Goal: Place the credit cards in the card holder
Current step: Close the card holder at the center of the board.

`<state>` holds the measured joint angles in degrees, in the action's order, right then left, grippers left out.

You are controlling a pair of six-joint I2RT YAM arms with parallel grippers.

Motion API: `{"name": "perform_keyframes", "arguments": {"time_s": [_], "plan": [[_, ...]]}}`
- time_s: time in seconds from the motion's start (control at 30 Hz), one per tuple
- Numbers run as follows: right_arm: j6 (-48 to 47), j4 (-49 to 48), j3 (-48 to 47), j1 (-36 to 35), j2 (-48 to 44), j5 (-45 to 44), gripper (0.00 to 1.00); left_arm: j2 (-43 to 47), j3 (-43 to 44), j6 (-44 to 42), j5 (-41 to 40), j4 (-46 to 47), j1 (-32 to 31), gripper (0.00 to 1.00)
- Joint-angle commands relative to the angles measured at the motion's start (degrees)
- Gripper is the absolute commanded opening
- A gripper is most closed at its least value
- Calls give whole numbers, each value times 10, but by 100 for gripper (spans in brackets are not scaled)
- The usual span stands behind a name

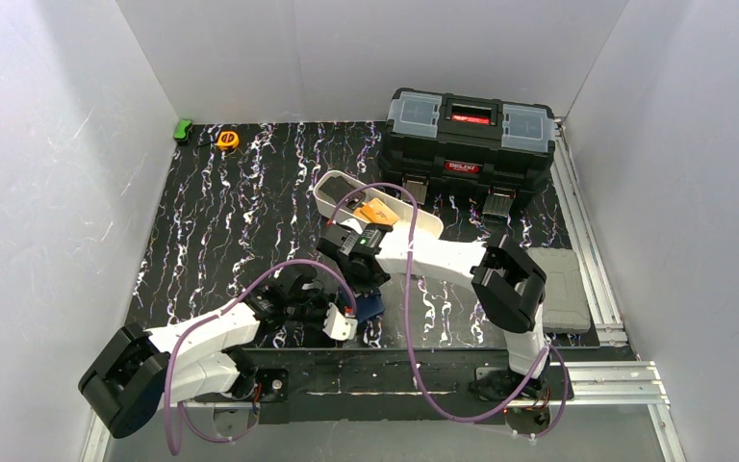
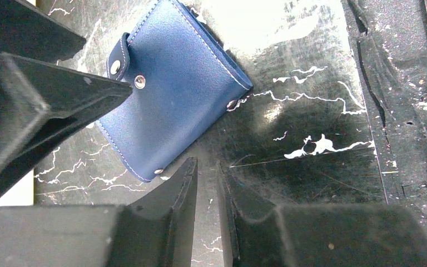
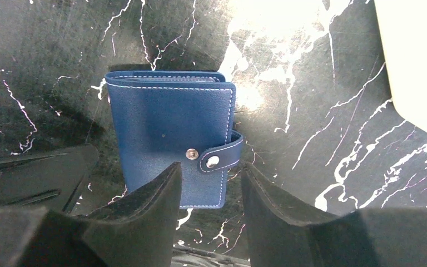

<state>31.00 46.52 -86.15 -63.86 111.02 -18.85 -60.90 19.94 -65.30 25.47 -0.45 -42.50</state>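
Observation:
The card holder (image 1: 371,306) is a navy wallet lying folded on the black marbled table near the front edge, its snap tab unfastened. It shows in the left wrist view (image 2: 178,83) and the right wrist view (image 3: 169,128). My right gripper (image 1: 363,279) (image 3: 208,169) is open just above the wallet's far edge, and the tab lies between its fingertips. My left gripper (image 1: 350,318) (image 2: 205,165) is empty beside the wallet's corner, its jaws almost together. An orange-yellow credit card (image 1: 377,211) lies in the white tray (image 1: 425,219). I cannot make out any dark cards.
A big black toolbox (image 1: 470,140) stands at the back right. A yellow tape measure (image 1: 228,140) and a green object (image 1: 184,129) lie at the back left. A grey pad (image 1: 560,284) lies at the right, by metal rails. The tray's wall shows in the right wrist view (image 3: 417,67).

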Motion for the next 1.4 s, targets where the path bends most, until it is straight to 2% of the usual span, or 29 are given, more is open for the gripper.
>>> {"name": "perform_keyframes", "arguments": {"time_s": [0.0,0.17,0.27,0.4,0.63,1.37], "plan": [[-7,5,-25,-5,19,7,51,12,-8,7,19,-10,-4,18],[-3,9,-28,-5,28,0,44,14,-8,8,19,-11,-3,18],[-2,8,-27,-6,28,-6,36,16,-7,8,19,-14,-2,18],[1,7,-22,-5,23,-18,17,16,-7,10,19,-14,-3,18],[5,7,-16,-6,16,-24,1,13,-5,10,20,-15,-4,18],[-3,-38,17,-6,2,38,1,-26,1,12,31,38,-14,20]]}}
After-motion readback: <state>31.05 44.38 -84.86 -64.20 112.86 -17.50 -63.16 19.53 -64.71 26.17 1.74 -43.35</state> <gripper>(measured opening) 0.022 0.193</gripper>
